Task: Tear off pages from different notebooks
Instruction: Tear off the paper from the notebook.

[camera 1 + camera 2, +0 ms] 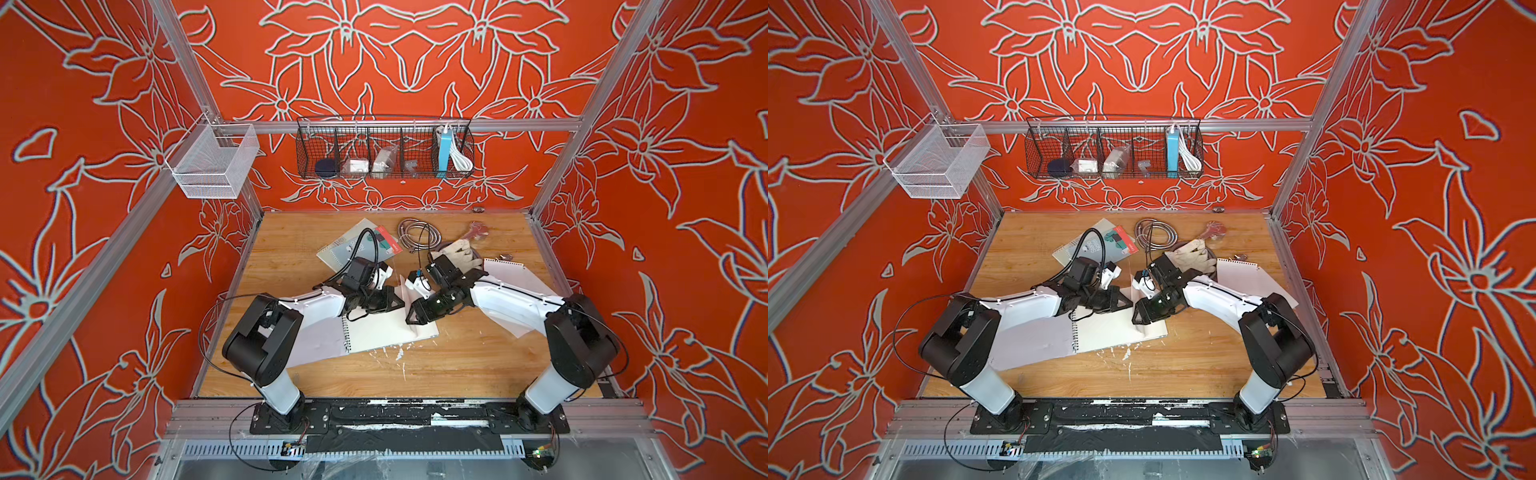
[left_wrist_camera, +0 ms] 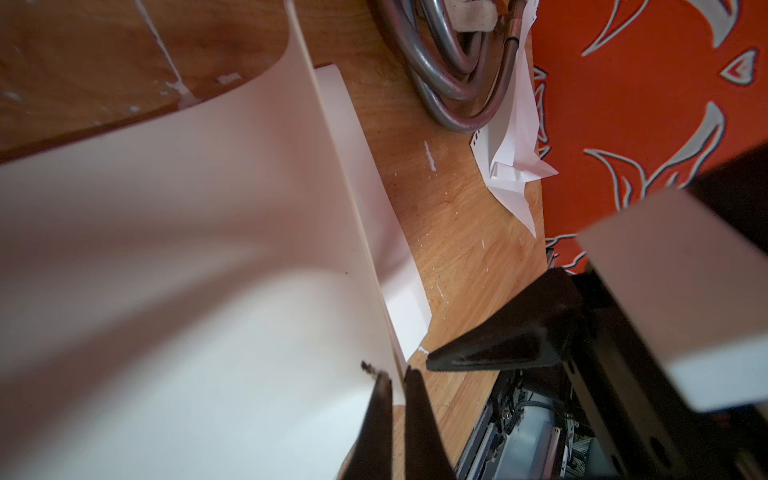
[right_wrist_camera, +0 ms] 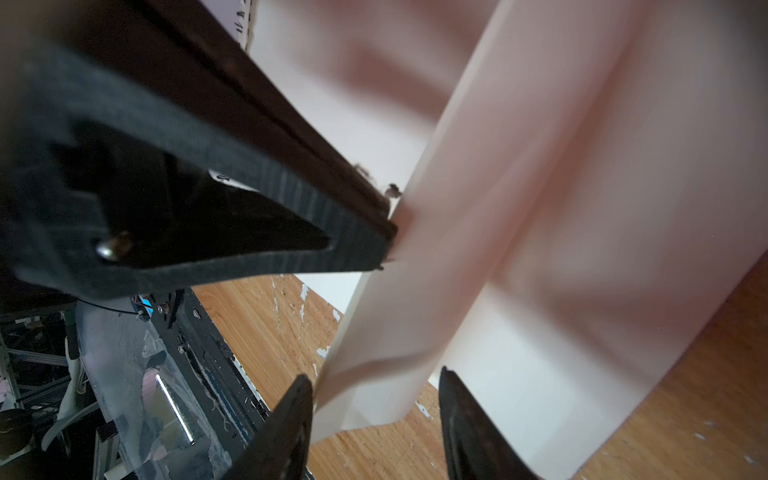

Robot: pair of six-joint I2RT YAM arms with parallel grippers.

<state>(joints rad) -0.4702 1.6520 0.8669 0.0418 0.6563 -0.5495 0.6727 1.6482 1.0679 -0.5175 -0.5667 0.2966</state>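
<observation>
An open spiral notebook (image 1: 374,334) with blank white pages lies in the middle of the table, seen in both top views. One page (image 2: 208,249) is lifted and curled up off it. My left gripper (image 2: 395,376) is shut on that page's edge, just above the notebook (image 1: 1117,332). My right gripper (image 3: 376,386) is open, its fingers (image 3: 299,399) standing either side of the curled page's lower edge (image 3: 478,208), close beside the left gripper (image 3: 353,224). A light blue notebook with a red strip (image 1: 370,245) lies on a pale grey-green notebook (image 1: 332,254) at the back. Loose torn pages (image 1: 513,276) lie at the right.
An off-white glove (image 1: 457,251), a coiled metal hose (image 1: 411,232) and a wrench (image 1: 478,230) lie at the back right. A black wire basket (image 1: 384,149) and a white mesh basket (image 1: 216,162) hang above the table. Paper scraps dot the wood near the front.
</observation>
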